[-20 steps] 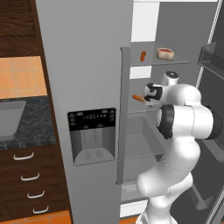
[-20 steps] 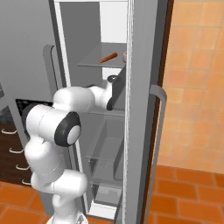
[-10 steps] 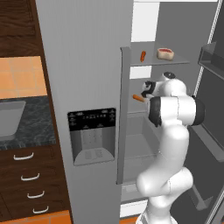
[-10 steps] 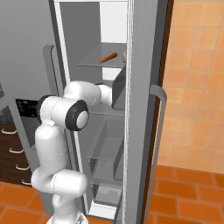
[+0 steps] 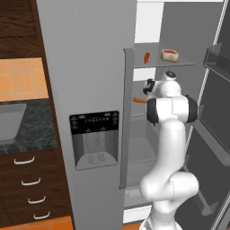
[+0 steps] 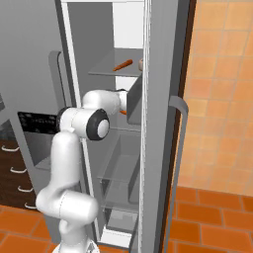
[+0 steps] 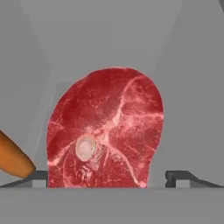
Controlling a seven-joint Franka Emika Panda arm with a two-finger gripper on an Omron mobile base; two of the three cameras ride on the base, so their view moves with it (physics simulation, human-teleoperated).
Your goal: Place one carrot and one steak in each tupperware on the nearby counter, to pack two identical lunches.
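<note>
reaching into the fridge point(image 5: 90, 67), the gripper point(image 7: 107, 177) stood wide open and empty, straddling a steak point(image 7: 105, 131) beside a carrot point(image 7: 13, 157); closing on the steak was judged next.

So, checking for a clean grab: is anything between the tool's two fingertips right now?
Yes. In the hand view a steak fills the gap between the open tool's fingertips; a carrot lies off to one side.
</note>
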